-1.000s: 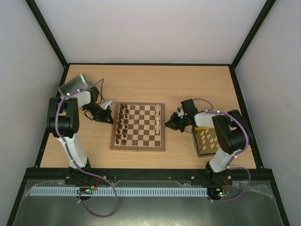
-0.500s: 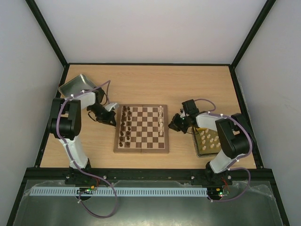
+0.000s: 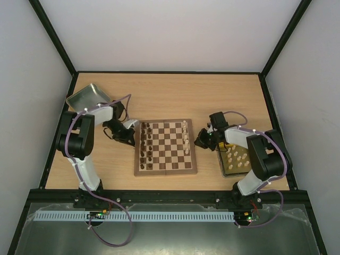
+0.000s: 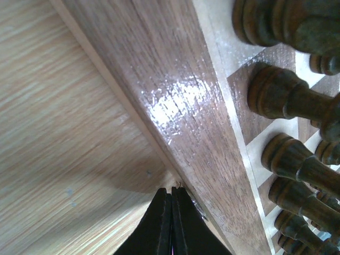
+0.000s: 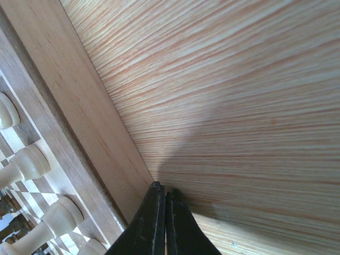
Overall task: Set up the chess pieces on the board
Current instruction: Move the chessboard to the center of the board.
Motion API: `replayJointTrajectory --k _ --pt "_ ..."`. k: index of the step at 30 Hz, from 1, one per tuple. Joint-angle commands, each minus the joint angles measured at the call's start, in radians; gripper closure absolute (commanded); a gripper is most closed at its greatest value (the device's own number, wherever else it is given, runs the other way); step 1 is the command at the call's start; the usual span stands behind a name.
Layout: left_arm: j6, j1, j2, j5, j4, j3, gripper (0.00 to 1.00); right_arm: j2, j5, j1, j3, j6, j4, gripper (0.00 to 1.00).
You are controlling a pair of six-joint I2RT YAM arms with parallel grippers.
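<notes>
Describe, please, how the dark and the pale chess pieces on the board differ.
The dark chess pieces are brown and line the left side of the board in the top view; the pale chess pieces are cream and line its right side. The dark chess pieces stand two files deep; the pale chess pieces form one file. Both sets stand upright.

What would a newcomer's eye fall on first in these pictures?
The chessboard in the middle of the table, with dark pieces lined along its left side and cream pieces along its right. The left gripper and the right gripper, both shut, sit low at its opposite edges. A yellow tray holding more cream pieces lies near the table's right edge.
</notes>
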Motion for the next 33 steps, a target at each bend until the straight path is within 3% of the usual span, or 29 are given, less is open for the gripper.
replayJointTrajectory --k 1,9,19,25,28,33 --pt "-0.008 -0.038 -0.037 0.123 0.005 -0.012 0.98 0.028 0.043 -0.009 -0.012 -0.037 -0.139 0.98" --pt "-0.023 -0.037 -0.047 0.066 0.031 -0.009 0.98 0.006 0.049 -0.013 0.01 -0.051 -0.189 0.98" --pt "-0.028 -0.027 -0.075 0.011 0.041 -0.008 0.9 -0.077 0.1 -0.012 0.025 -0.072 -0.276 0.98" --pt "-0.003 0.012 -0.111 -0.035 0.026 -0.02 0.9 -0.107 0.13 -0.016 0.122 -0.074 -0.35 0.98" --pt "0.015 0.036 -0.131 -0.051 0.017 -0.041 0.97 -0.111 0.161 -0.019 0.197 -0.084 -0.405 0.98" --pt "0.042 0.091 -0.192 -0.086 0.024 -0.087 0.98 -0.114 0.301 -0.02 0.363 -0.13 -0.565 0.98"
